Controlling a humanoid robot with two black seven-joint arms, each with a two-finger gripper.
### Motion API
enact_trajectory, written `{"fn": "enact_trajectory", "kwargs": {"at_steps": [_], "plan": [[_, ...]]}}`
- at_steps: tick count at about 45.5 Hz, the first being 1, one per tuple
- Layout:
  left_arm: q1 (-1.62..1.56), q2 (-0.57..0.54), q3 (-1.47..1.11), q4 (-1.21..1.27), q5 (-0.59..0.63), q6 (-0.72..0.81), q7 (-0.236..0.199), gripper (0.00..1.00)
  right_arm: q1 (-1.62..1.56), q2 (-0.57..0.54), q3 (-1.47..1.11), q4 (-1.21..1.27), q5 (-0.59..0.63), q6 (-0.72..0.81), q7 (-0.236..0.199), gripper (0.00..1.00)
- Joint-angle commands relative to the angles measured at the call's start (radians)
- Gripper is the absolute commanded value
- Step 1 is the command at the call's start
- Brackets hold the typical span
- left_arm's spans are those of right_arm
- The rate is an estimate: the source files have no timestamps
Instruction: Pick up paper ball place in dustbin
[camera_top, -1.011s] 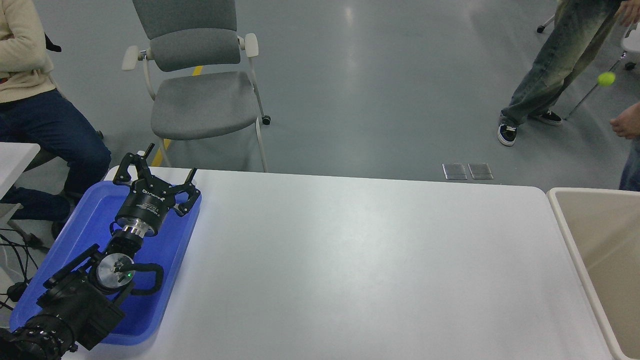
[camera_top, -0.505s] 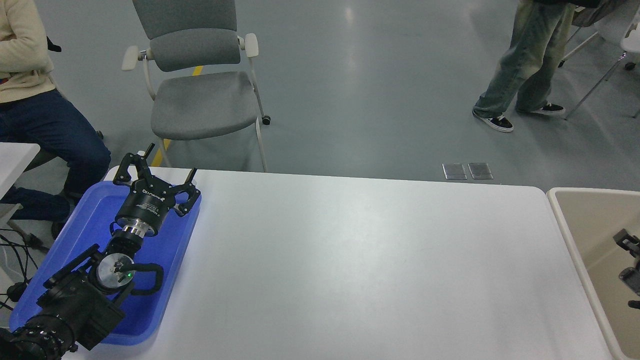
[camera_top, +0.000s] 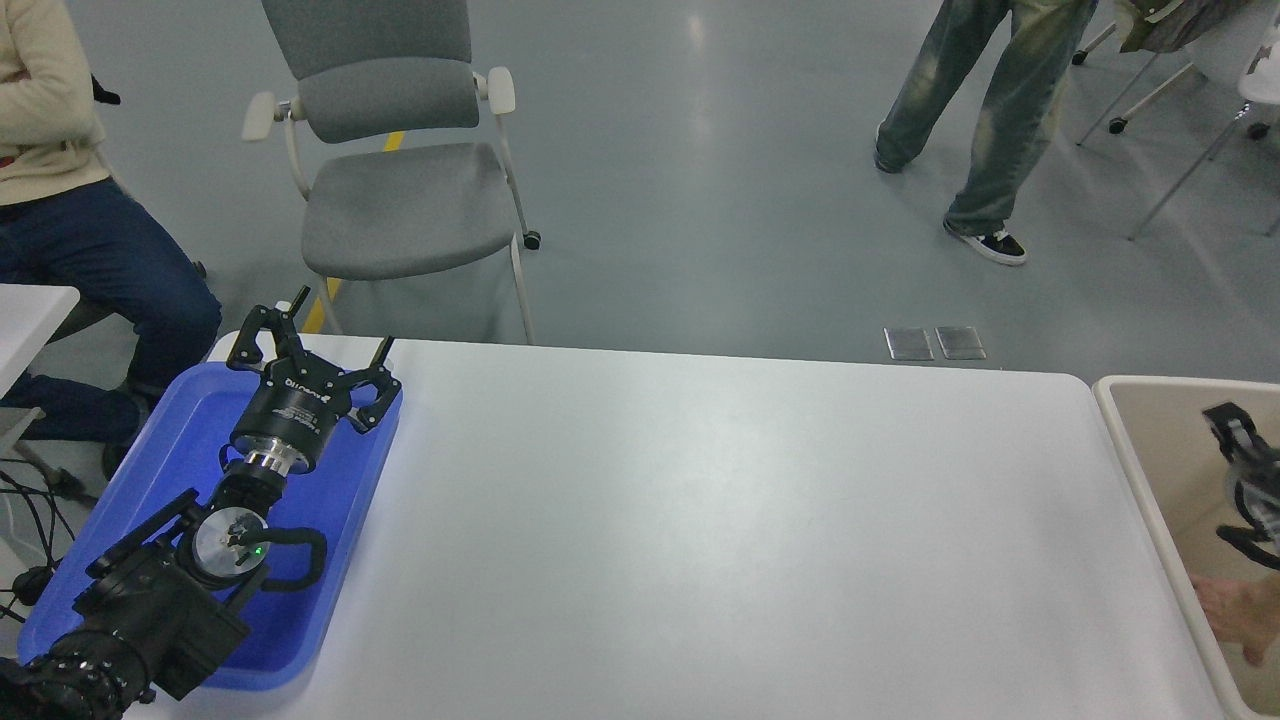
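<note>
The beige dustbin (camera_top: 1125, 440) with its cream rim stands at the table's right end, cut off by the picture edge. My right gripper (camera_top: 1228, 476) comes in from the right edge and hangs over the bin's inside; its two fingers stand apart with nothing between them. No paper ball shows anywhere on the table or in the bin. A tan-pink blurred shape that looks like a person's hand (camera_top: 1238, 610) is over the bin at the lower right. My left arm is parked at the lower left, its gripper (camera_top: 310, 350) open over the blue tray.
A shallow blue tray (camera_top: 150, 460) lies at the table's left end under the left arm. A grey chair (camera_top: 400, 200) stands beyond the far edge. One person sits at the top left; another person's legs (camera_top: 980, 110) are at the top right.
My right gripper has come further into view over the dustbin and moved up the picture. A hand-like shape has appeared at the bin's lower right. The standing person has walked left. The left arm has not moved.
</note>
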Motion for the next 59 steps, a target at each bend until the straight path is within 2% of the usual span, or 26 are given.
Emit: {"fn": "enact_trajectory", "kwargs": {"at_steps": [1,8,11,15,16,19,21,23,32,38,40,48,59], "plan": [[0.0,0.0,0.0,0.0,-0.001,0.0,0.0,1.0,-0.083,-0.005,0.357,0.118,-0.01,0.004,0.001,1.0],[0.0,0.0,0.0,0.0,-0.001,0.0,0.0,1.0,-0.155,0.006,0.56,0.213,-0.008,0.028,0.007,1.0],[0.0,0.0,0.0,0.0,-0.001,0.0,0.0,1.0,-0.195,0.023,0.65,0.245,-0.008,0.037,0.047,1.0],[0.0,0.0,0.0,0.0,0.001,0.0,0.0,1.0,-0.221,0.076,0.698,0.255,-0.005,0.051,0.174,1.0],[0.0,0.0,0.0,0.0,0.001,0.0,0.0,1.0,-0.229,0.088,0.698,0.258,-0.005,0.057,0.217,1.0],[0.0,0.0,0.0,0.0,-0.001,0.0,0.0,1.0,-0.251,0.122,0.7,0.262,0.007,0.077,0.383,1.0],[0.0,0.0,0.0,0.0,0.001,0.0,0.0,1.0,-0.264,0.151,0.7,0.262,0.008,0.091,0.467,1.0],[0.0,0.0,0.0,0.0,-0.001,0.0,0.0,1.0,-0.277,0.174,0.698,0.262,0.01,0.106,0.513,1.0],[0.0,0.0,0.0,0.0,-0.001,0.002,0.0,1.0,-0.309,0.247,0.717,0.266,0.033,0.238,0.537,1.0],[0.0,0.0,0.0,0.0,0.001,0.0,0.0,1.0,-0.317,0.282,0.729,0.267,0.088,0.252,0.625,1.0],[0.0,0.0,0.001,0.0,-0.001,0.0,0.0,1.0,-0.318,0.291,0.73,0.276,0.09,0.237,0.642,1.0],[0.0,0.0,0.0,0.0,-0.001,0.0,0.0,1.0,-0.335,0.294,0.726,0.394,0.091,0.07,0.641,1.0],[0.0,0.0,0.0,0.0,-0.001,0.0,0.0,1.0,-0.343,0.259,0.72,0.411,0.077,0.063,0.641,1.0]]}}
